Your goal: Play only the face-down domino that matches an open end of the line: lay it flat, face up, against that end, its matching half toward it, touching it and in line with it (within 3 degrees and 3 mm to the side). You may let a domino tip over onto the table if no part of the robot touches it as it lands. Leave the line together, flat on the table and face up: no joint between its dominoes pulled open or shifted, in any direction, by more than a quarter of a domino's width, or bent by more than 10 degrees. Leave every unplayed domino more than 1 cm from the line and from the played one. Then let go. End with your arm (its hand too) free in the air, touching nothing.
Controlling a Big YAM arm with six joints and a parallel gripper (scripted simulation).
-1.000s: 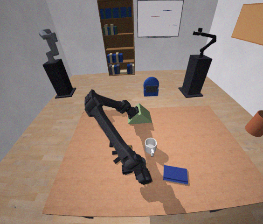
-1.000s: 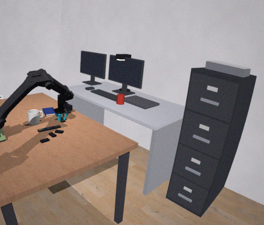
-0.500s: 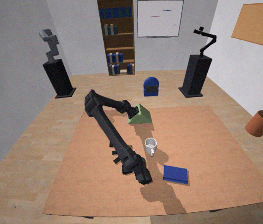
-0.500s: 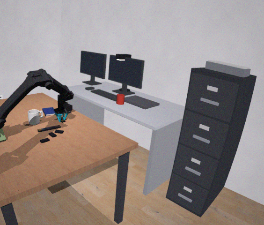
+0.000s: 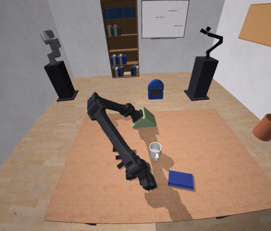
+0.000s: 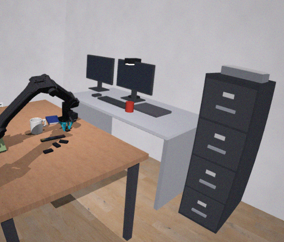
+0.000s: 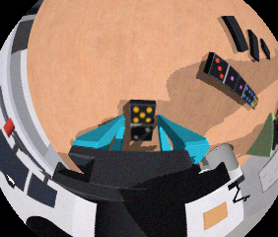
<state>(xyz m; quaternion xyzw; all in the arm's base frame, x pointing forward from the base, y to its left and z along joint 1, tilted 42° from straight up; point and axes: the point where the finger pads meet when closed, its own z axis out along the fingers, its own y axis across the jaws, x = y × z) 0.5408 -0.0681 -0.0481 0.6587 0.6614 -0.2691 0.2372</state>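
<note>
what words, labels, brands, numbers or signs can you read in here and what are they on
No readable words, brands or written numerals.
Pips only: five yellow on one half of the domino near the fingertips; its other half is too dim to count.
Three red on the near end of the line; its far end is too small.
Cabinet label plates: no legible text.

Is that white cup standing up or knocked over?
Upright: the white cup stands on its base, its round opening facing up in the top view.
</note>
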